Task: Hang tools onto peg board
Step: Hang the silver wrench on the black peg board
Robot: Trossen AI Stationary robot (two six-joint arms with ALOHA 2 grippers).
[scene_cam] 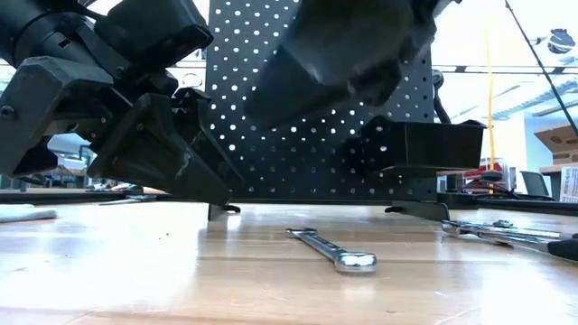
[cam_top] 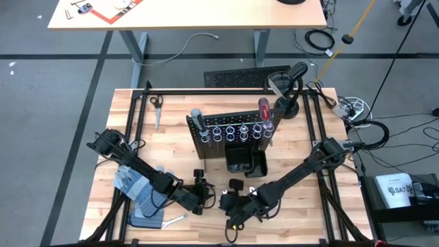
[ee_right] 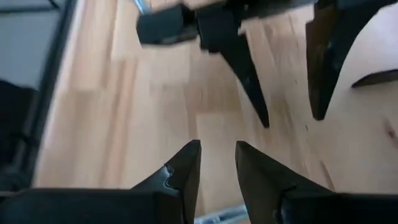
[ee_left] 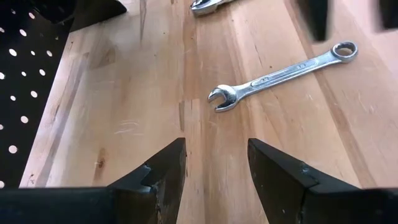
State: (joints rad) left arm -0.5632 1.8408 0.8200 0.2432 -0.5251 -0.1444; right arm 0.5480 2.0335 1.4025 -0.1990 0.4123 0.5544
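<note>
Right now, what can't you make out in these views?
- Peg board rings: low view, hidden behind dark arm bodies.
- Second wrench: left wrist view, cut off by the edge.
- Right gripper: right wrist view blurred; nothing legible between jaws.
- Wrench size stamp: too small.

"SA7" on white box point(cam_top: 396, 190)

In the low view, dark arm parts hide much of the peg board point(scene_cam: 298, 135), and perhaps 1 tool.
</note>
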